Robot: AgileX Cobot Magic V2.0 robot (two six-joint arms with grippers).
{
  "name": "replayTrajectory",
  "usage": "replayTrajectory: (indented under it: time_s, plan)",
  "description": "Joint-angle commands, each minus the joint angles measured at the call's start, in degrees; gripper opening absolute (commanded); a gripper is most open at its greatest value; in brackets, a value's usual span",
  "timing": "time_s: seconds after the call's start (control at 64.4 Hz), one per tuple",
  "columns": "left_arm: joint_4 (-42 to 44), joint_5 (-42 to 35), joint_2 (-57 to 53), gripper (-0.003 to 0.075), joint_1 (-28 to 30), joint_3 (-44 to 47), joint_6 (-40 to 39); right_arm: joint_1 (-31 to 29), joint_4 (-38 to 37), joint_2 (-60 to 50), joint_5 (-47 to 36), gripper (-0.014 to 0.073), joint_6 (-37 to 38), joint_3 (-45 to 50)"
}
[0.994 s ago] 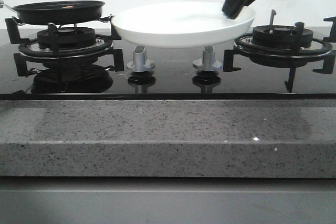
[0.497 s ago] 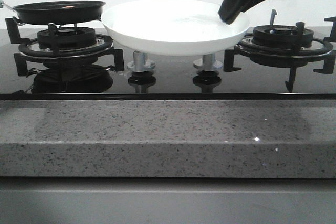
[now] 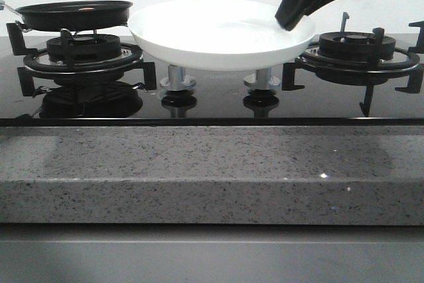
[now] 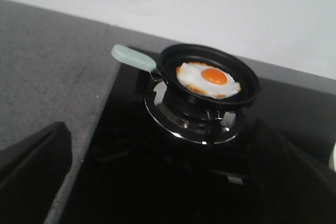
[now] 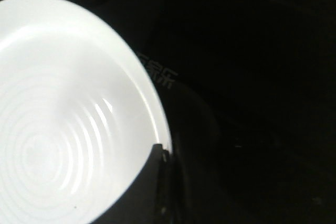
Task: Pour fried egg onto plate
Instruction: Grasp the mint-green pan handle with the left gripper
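Observation:
The fried egg [image 4: 207, 80], white with an orange yolk, lies in the black frying pan [image 4: 210, 72] with a pale green handle [image 4: 134, 57]. The pan [image 3: 73, 14] sits on the left burner [image 3: 83, 54]. The white plate [image 3: 218, 38] is held above the middle of the hob, its left rim close to the pan. My right gripper [image 3: 289, 21] is shut on the plate's right rim; the right wrist view shows a finger [image 5: 157, 182] on the plate [image 5: 63, 129]. My left gripper [image 4: 163, 171] is open and empty, back from the pan, and out of the front view.
The right burner [image 3: 358, 48] stands bare beside the plate. Two silver knobs [image 3: 177, 77] [image 3: 262, 74] sit under the plate on the black glass hob. A speckled grey counter edge [image 3: 212, 170] runs along the front.
The right gripper carried the plate a little to the left, towards the pan, and has since held still. The pan and egg have not moved.

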Motion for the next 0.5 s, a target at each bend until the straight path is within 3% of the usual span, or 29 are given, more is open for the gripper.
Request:
replayTrajectory:
  time_s: [0.0,0.264,0.482]
  plan:
    - [-3.84,-0.68,6.64,0.067,0.07,-6.63,-0.51,-0.21,2.71,-3.2,-1.63,-0.0067,-0.59,-1.25]
    - [-6.02,0.79,21.66,0.067,0.2,-18.3,-0.51,-0.21,2.71,-3.2,-1.63,-0.0067,-0.59,-1.25]
    - [-19.38,2.68,32.12,0.0665,7.11,-23.09,1.13,-0.21,2.71,-3.2,-1.63,-0.0067,-0.59,-1.25]
